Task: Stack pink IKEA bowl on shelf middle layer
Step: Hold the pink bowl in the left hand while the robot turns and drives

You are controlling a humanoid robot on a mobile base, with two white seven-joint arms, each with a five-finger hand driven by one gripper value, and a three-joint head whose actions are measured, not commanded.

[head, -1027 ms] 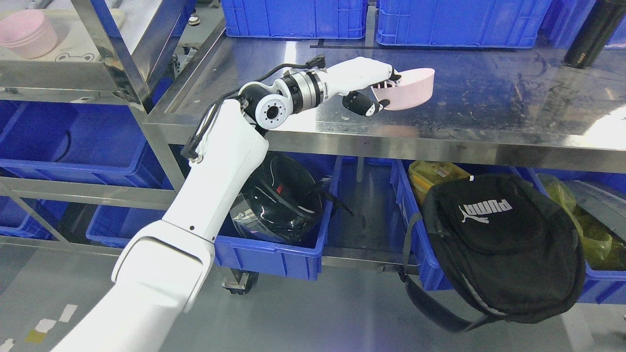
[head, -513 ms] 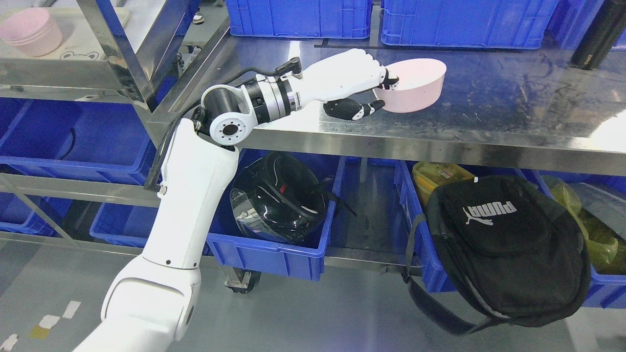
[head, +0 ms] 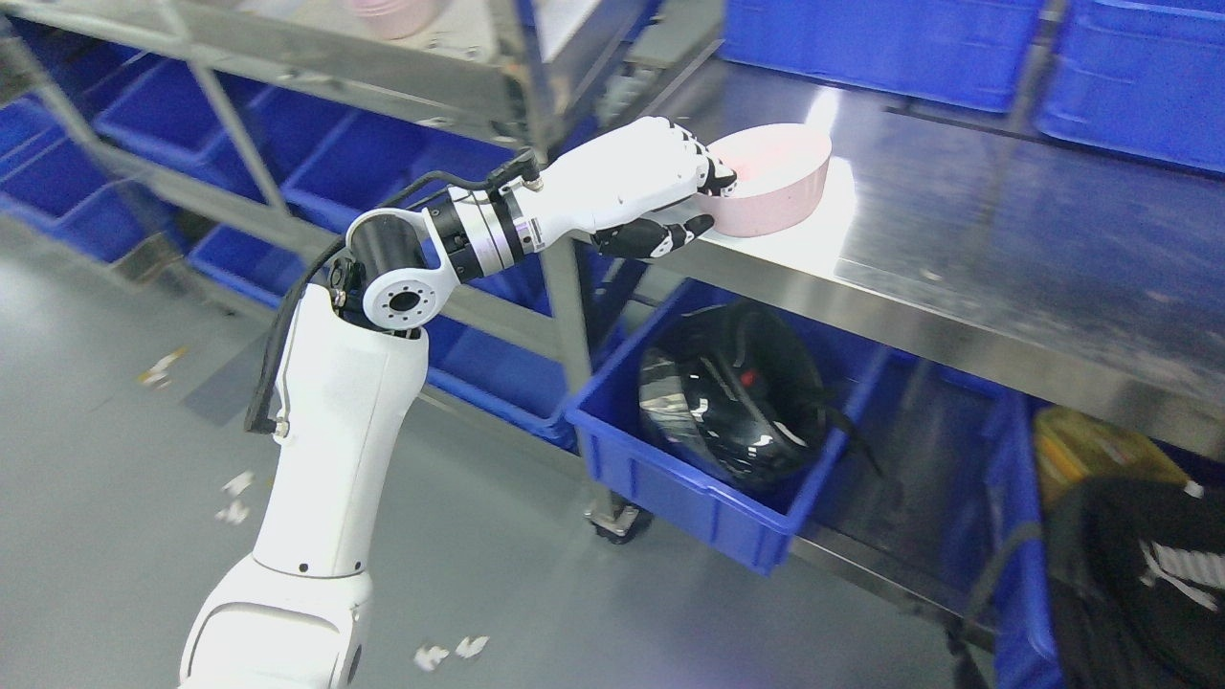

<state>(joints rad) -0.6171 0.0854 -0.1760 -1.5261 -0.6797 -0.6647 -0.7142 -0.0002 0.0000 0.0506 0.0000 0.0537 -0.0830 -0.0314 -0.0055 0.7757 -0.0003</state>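
Note:
My left hand is shut on the near rim of a pink bowl, fingers over the edge and thumb underneath. The bowl is held upright just above the front left corner of the steel table. At the top of the picture a stack of pink bowls stands on the middle layer of the steel shelf, only its lower part in view. My right arm does not show.
Blue bins line the back of the table. Under the table a blue bin holds a black helmet, and a black backpack hangs at the lower right. More blue bins fill the shelf's lower layers.
The camera has swung left, shifting the whole scene right. My left hand has drawn the pink bowl back toward the table's left front corner, still grasped.

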